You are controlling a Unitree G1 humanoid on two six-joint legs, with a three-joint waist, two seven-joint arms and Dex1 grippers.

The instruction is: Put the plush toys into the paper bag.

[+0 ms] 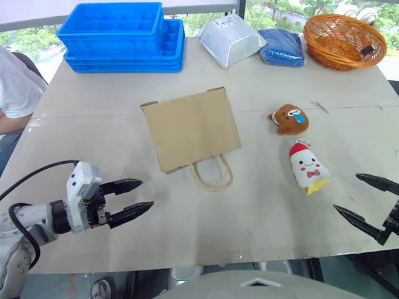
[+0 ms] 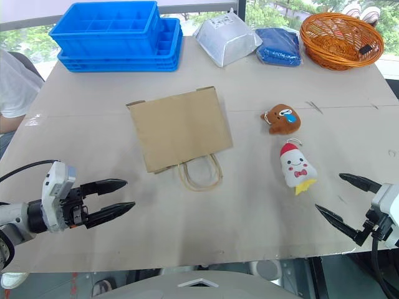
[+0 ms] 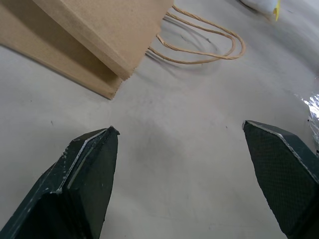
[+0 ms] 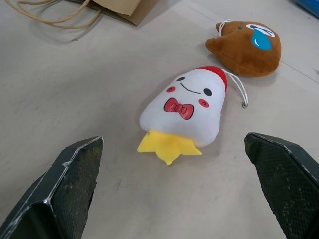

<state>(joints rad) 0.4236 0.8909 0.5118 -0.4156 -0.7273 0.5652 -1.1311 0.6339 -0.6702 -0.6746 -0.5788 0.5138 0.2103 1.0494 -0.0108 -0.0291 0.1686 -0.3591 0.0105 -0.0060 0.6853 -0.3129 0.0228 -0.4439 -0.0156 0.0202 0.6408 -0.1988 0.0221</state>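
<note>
You are looking at the paper bag (image 1: 191, 128) lying flat on the table (image 1: 262, 212) near its middle, its mouth and two looped cord handles (image 1: 212, 173) facing the near edge. The bag is lying closed, with nothing inside that you can see.

To the right of the bag, well apart from it, the brown plush toy (image 1: 289, 119) is resting on the table, its blue mark facing up. Just nearer to you, the white plush toy (image 1: 307, 167) is lying on its back, red cap pointing away and yellow base pointing toward the near edge. The two toys are sitting near each other but not touching.

The left gripper (image 1: 134, 198) is hovering over the near left part of the table, short of the bag's near corner, with its two black fingers standing apart and holding nothing. The right gripper (image 1: 365, 199) is hovering at the near right edge, just short of the white toy, with its fingers likewise spread wide and empty.

Along the far edge you are seeing stacked blue trays (image 1: 121, 36), a white plastic-wrapped packet (image 1: 230, 40), a blue packet (image 1: 282, 47) and an orange wicker basket (image 1: 343, 41). A person's white sleeve (image 1: 14, 87) is showing at the far left.
</note>
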